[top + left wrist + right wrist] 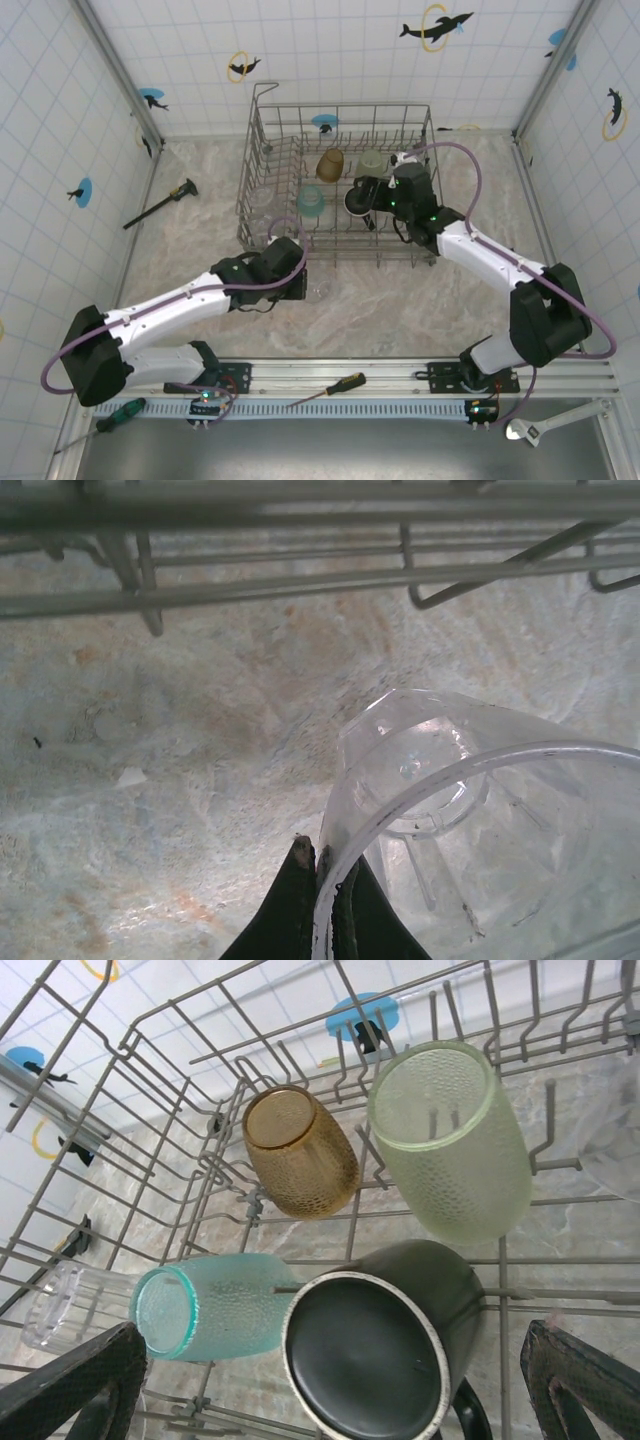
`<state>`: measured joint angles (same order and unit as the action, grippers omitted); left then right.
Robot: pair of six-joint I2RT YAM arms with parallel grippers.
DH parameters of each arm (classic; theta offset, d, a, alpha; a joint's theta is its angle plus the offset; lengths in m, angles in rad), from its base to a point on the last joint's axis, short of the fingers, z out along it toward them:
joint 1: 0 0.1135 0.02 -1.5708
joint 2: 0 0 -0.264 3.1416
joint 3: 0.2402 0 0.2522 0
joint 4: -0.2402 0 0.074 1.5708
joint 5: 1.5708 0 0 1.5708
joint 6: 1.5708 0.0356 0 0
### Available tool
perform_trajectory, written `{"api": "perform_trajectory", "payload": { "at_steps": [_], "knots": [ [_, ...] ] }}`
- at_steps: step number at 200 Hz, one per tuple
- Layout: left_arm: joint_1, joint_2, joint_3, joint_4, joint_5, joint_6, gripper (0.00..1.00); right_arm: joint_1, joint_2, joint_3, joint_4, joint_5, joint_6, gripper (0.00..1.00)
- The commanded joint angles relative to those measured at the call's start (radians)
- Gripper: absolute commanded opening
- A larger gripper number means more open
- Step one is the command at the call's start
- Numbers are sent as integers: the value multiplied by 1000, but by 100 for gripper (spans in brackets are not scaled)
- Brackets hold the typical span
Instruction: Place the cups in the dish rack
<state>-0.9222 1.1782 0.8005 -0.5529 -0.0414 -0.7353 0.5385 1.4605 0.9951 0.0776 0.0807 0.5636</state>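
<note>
From above, the rack (340,180) stands at the far middle of the tabletop (200,260). The left arm reaches to the rack's near left corner, where the left end effector (309,285) sits low over the tabletop with a clear cup (321,291) at its tip, just outside the rack. The right end effector (366,196) is inside the rack beside the mug (356,204), with a blue cup (310,202) to its left and an amber cup (331,165) and a green cup (372,160) farther back. A screwdriver (328,388) lies on the rail between the arm bases. In the left wrist view, the fingers (296,900) are pinched shut on the clear cup's rim, one outside the wall and one inside; the cup is roughly upright, mouth toward the camera, near the rack's bottom wires. In the right wrist view, the fingers (75,1390) stand wide apart with nothing gripped; the mug lies on its side between them, mouth toward the camera. The blue cup lies touching its left side, a second clear cup (60,1305) lies left of that, and the amber and green cups rest bottom-up on the tines behind.
</note>
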Motion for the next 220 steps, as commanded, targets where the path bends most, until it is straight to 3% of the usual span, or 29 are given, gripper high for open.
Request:
{"api": "perform_trajectory", "payload": {
  "at_steps": [1,41,80,138,220],
  "knots": [
    [-7,5,75,-37,-27,43,0,-14,-38,-23,10,-6,12,100],
    [-7,39,167,-81,-16,72,0,-29,-48,-31,9,-11,13,100],
    [-7,80,262,-59,83,86,0,-41,-52,-33,9,-16,15,100],
    [-7,137,374,-51,84,112,0,-47,-55,-32,6,-22,16,100],
    [-7,245,548,21,179,137,0,-64,-87,-47,-29,-12,10,100]
  ]
}}
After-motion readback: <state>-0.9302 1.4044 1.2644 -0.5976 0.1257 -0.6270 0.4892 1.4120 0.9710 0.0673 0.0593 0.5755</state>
